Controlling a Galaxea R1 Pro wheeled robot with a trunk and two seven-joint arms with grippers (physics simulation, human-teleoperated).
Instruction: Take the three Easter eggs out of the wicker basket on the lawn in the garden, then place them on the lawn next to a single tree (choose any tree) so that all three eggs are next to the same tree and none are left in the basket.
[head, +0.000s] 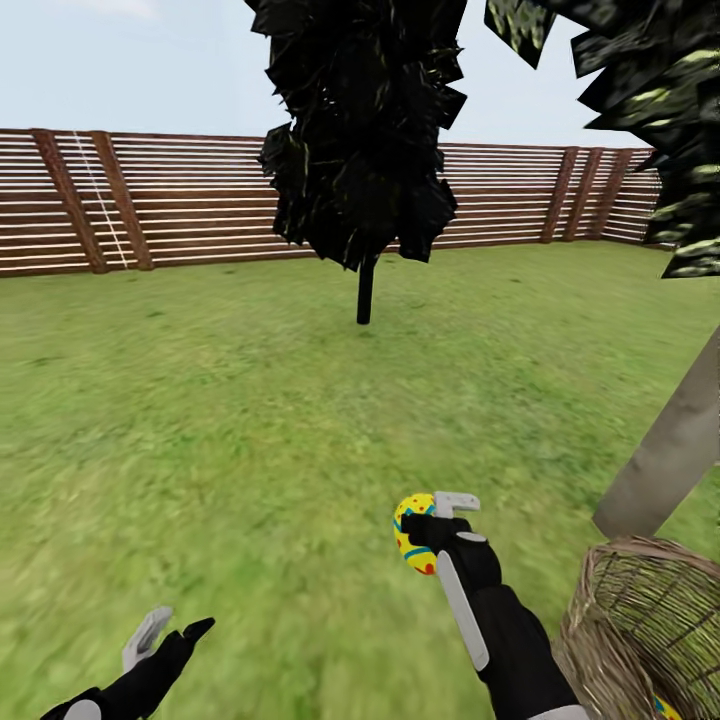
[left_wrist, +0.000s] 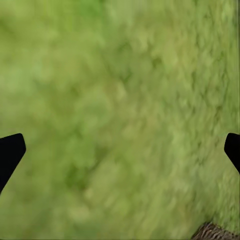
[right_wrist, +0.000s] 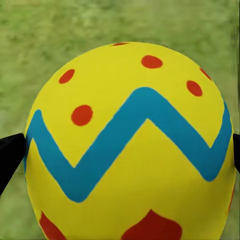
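Observation:
My right gripper (head: 432, 522) is shut on a yellow Easter egg (head: 414, 533) with red dots and a blue zigzag, held above the lawn (head: 250, 420); the egg (right_wrist: 130, 145) looms large in the right wrist view between the black fingertips (right_wrist: 9, 155). The wicker basket (head: 640, 630) stands at the lower right, and a sliver of another egg (head: 666, 710) shows inside it. Just behind the basket leans the pale grey-beige trunk of a tree (head: 672, 450). My left gripper (head: 172, 632) hangs open over the grass at the lower left, with nothing between its fingers (left_wrist: 10, 155).
A dark tree with a thin black trunk (head: 365, 290) stands mid-lawn ahead. A brown slatted fence (head: 200, 200) runs along the back. The basket's edge (left_wrist: 215, 232) peeks into a corner of the left wrist view. Open grass stretches left and ahead.

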